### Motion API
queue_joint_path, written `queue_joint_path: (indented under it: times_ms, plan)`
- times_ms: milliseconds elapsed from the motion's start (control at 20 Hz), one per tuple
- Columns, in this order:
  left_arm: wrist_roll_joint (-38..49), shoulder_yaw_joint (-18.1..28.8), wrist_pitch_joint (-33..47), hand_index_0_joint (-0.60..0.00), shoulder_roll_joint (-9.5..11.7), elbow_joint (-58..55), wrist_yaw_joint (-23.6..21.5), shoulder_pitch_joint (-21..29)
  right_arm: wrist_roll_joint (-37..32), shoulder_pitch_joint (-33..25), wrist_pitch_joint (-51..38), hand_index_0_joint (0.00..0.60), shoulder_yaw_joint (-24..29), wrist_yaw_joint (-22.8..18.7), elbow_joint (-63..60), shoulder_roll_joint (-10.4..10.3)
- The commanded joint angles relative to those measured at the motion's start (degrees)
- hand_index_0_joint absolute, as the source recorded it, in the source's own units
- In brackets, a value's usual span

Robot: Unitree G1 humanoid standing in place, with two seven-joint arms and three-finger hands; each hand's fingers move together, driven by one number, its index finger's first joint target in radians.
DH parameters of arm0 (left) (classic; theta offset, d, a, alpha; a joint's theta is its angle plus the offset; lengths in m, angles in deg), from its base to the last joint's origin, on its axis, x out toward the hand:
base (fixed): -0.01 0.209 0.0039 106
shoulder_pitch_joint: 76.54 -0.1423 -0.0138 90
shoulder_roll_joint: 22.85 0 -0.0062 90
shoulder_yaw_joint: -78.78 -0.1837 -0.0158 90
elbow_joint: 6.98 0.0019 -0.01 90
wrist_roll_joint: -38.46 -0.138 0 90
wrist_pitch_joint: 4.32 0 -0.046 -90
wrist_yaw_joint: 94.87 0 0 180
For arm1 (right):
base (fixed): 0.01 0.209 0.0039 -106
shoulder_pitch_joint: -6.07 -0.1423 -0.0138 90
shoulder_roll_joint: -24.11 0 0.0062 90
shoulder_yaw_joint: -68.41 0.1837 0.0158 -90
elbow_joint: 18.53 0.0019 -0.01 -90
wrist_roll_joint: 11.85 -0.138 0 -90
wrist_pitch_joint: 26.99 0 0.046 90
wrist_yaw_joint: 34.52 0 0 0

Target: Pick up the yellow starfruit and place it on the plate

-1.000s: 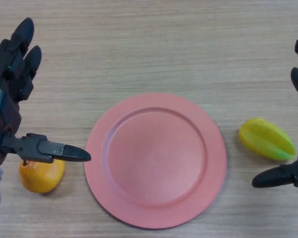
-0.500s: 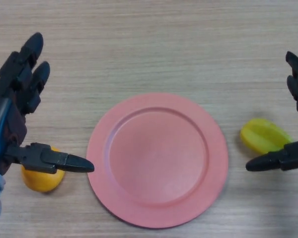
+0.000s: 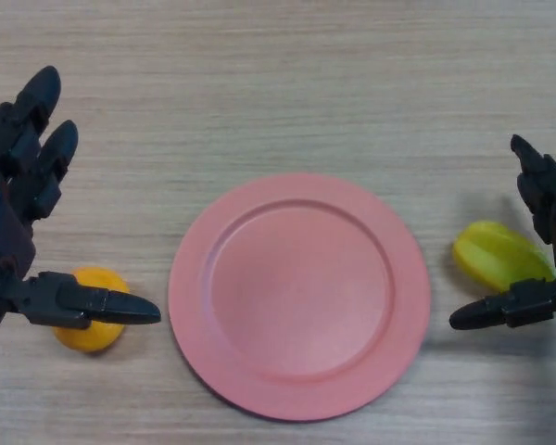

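Yellow starfruit (image 3: 497, 257) lies at the right edge of the head view, just beside the pink plate (image 3: 299, 295), not on it. The right hand (image 3: 544, 243) has moved inward over the last second and now brackets the fruit, fingers spread wide, thumb below; the grasp appears imminent. The left hand (image 3: 23, 232), spread open at left, hovers above an orange fruit (image 3: 91, 324). The surface is light woodgrain table (image 3: 287, 83); no surroundings show.

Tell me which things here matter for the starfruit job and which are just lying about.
In play:
- ridged yellow-green starfruit
- round pink plate
- right hand, open around the starfruit

Lying about:
- orange round fruit
- left hand, open, idle
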Motion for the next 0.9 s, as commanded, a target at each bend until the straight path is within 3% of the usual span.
queue_joint_path:
  times_ms: [50, 100, 250, 300, 350, 550, 750, 800, 900]
  plan:
    - [2.0, 4.6, 7.4, 0.000, 2.3, -2.1, 0.7, 1.2, 1.2, -3.0, -10.8, 0.000, 1.9, -5.1, -0.4, 2.6]
    - [1.8, 4.5, 7.3, 0.000, 2.3, -2.3, 0.7, 1.1, 0.3, -3.4, -11.3, 0.050, 2.0, -5.6, -2.0, 2.6]
    - [1.4, 4.3, 7.9, 0.000, 1.9, -2.4, 0.9, 0.5, 0.6, -4.3, -12.9, 0.403, 1.9, -7.6, -4.4, 2.7]
    - [1.3, 4.3, 7.8, 0.000, 1.6, -2.4, 1.4, -0.1, 1.9, -5.3, -14.4, 0.543, 2.0, -11.0, -6.7, 2.9]
    - [1.5, 4.4, 7.5, 0.000, 1.5, -2.4, 1.7, -0.4, 2.4, -6.1, -15.2, 0.600, 2.1, -13.2, -8.1, 3.0]
    - [0.3, 3.3, 6.4, 0.000, 1.2, -2.5, 2.1, -0.4, 7.6, -6.2, -17.3, 0.600, 1.4, -18.4, -9.7, 3.9]
    - [1.5, 3.7, 5.2, 0.000, 1.3, -3.9, 1.9, -0.4, 7.1, -4.0, -13.1, 0.600, 0.6, -12.4, -2.0, 2.8]
    - [1.5, 3.7, 5.2, 0.000, 1.2, -3.7, 2.0, -0.4, 5.0, -2.6, -8.1, 0.600, 0.4, -9.3, 5.8, 1.7]
    - [2.1, 3.8, 4.9, 0.000, 1.3, -3.5, 1.7, 0.1, 6.6, -1.5, -3.3, 0.600, -1.2, -7.6, 14.8, 0.3]
